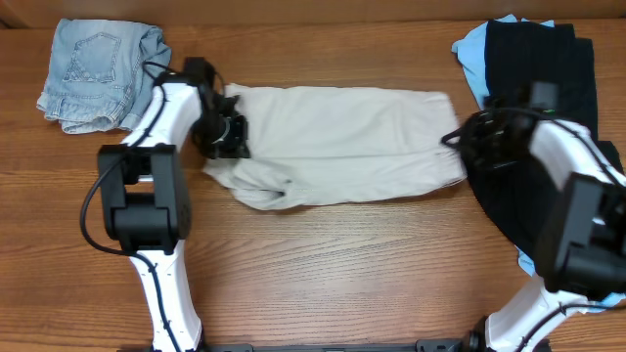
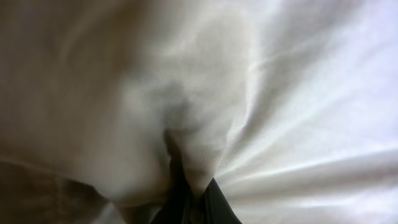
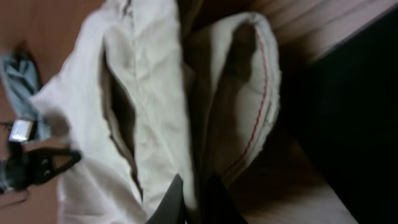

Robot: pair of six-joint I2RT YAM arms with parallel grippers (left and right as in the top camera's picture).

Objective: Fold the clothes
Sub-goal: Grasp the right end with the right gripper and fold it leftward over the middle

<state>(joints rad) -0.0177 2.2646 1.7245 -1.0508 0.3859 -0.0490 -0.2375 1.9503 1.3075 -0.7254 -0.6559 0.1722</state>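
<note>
The wooden table (image 1: 323,284) is carrying the beige shorts (image 1: 342,142) at its middle, their long axis running side to side between your arms. Your left gripper (image 1: 227,132) is pinching one end and your right gripper (image 1: 458,137) the opposite hem, so each arm is nearest its own end.

1. Overhead view: no legible word, number or brand mark on the beige shorts (image 1: 342,142), the denim shorts (image 1: 98,73) or the black garments (image 1: 543,68).
2. Left wrist view: plain beige cloth fills the frame, and no writing can be read on it.
3. Right wrist view: a small pale rectangle (image 3: 22,129) shows beyond the far end of the beige shorts. It is too blurred to read, and the red stitching along the hem forms no characters.
</note>
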